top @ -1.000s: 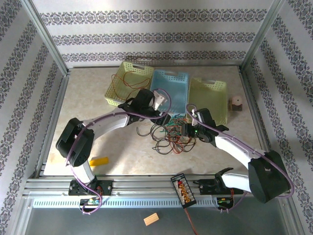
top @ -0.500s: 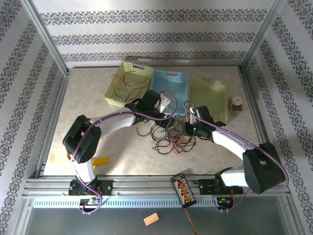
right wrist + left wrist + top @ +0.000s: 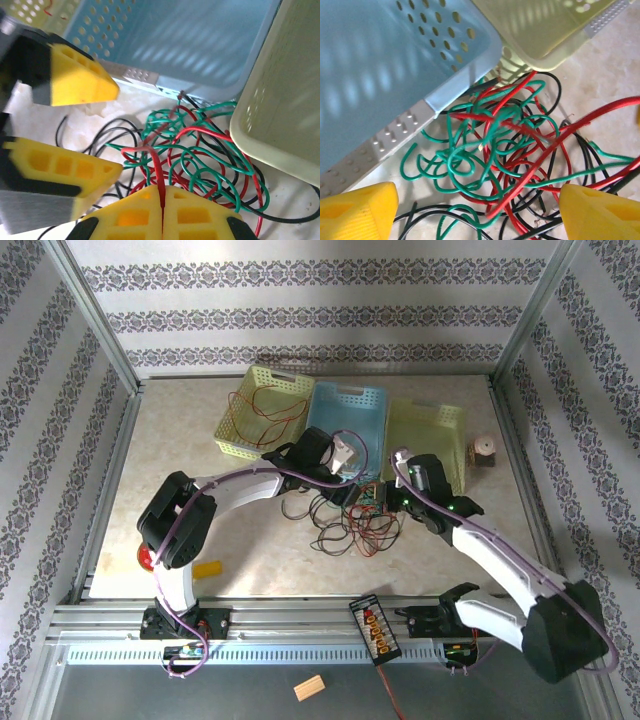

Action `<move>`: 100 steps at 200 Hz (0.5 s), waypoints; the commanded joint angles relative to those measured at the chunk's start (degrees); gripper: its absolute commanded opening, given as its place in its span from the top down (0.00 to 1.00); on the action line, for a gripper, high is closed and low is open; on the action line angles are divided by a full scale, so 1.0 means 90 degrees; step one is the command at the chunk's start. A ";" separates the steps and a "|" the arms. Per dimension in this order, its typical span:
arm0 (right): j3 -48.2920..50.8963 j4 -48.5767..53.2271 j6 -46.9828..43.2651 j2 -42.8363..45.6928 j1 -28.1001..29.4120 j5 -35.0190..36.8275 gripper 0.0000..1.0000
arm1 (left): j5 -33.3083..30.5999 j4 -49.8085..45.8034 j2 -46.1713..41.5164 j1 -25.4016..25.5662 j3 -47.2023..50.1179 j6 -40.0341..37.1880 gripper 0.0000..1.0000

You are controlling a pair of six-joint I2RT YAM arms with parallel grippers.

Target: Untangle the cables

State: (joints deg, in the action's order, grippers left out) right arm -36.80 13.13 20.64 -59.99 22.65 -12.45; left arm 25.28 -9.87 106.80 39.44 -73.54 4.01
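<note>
**Two robot arms meet over a knot of wire.** A tangle of thin red, green and black cables lies on the pale marbled table. It is pressed against the near corners of a light-blue perforated plastic basket and a pale-green perforated plastic basket, which stand side by side.

The right gripper is clamped tight — its yellow pads meet on a single red strand that rises out of the knot and bends over at the top. The left gripper hangs just above the same heap with its yellow fingers spread wide, gripping no wire. The right wrist view shows it just beside the closed gripper, near the blue basket's front rim.

Green loops crowd the top of the heap, with red and black wires threading under and through them. A few black loops trail out onto the table on the left arm's side.

Just left of the blue basket, a yellow perforated plastic basket holds a loose loop of red cable — apart from the tangle on the table.
</note>
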 commanded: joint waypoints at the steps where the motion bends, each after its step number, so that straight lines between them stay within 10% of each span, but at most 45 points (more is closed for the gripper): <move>1: -0.0159 0.0143 -0.0202 0.0371 0.0027 0.0132 0.95 | 0.0369 0.0153 0.0041 0.0110 -0.0137 -0.0182 0.16; 100: -0.0843 -0.0021 -0.0170 0.0226 0.0012 -0.1213 0.95 | 0.0702 0.0500 -0.0917 0.0116 0.0357 -0.0529 0.17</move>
State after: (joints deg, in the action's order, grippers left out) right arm -42.92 14.11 19.29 -56.42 22.65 -18.48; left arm 29.63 -5.98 103.13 39.79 -68.60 2.87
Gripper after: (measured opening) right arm 0.054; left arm 0.834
